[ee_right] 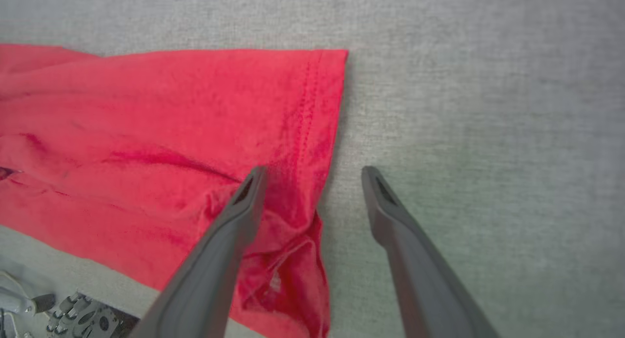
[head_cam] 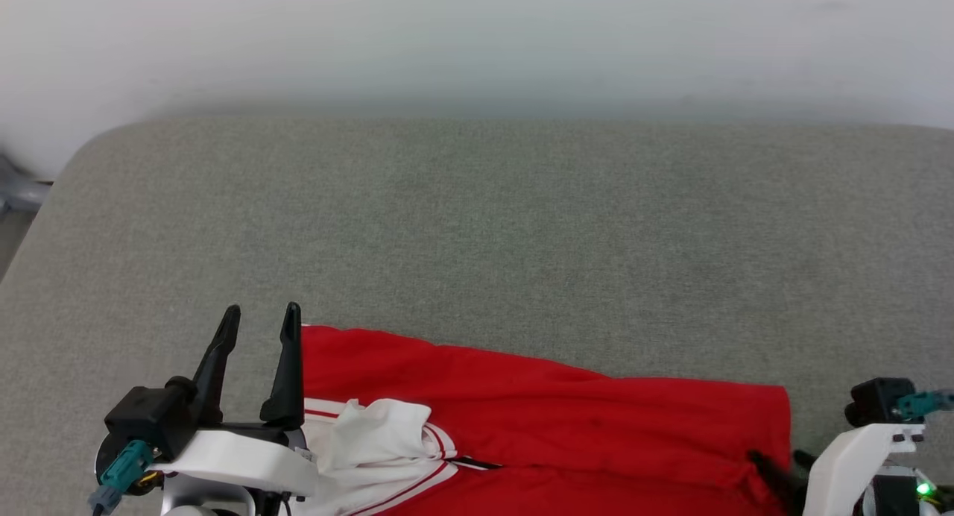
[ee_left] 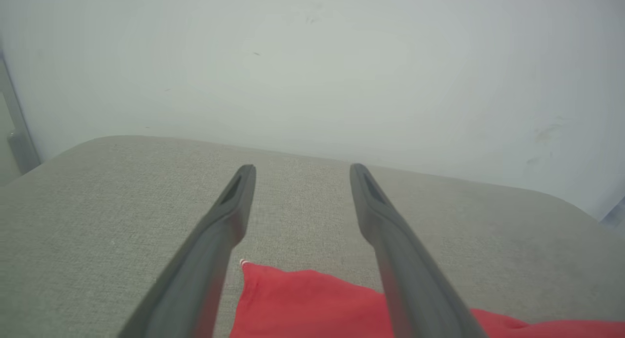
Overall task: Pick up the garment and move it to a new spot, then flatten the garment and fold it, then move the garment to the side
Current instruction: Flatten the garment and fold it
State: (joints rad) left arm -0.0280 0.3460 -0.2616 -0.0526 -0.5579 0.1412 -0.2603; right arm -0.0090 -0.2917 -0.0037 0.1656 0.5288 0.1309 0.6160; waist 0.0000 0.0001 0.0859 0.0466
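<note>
Head view: at lower left the left gripper (head_cam: 262,309) stood with jaws spread, empty, beside the shirt (head_cam: 551,411), which lay along the bottom centre on the cushion (head_cam: 477,225). At lower right the right gripper (ee_right: 313,171), its 2 fingers apart, straddled the hem.

Indoor room, grey padded surface (head_cam: 477,225), white wall (head_cam: 477,39)

A grey fabric surface (head_cam: 477,225) meets a pale wall (head_cam: 477,39) behind it

Three views share the shirt (head_cam: 559,411)
Head looks down; left wrist faces the wall (ee_left: 312,59); right wrist looks down, close.
</note>
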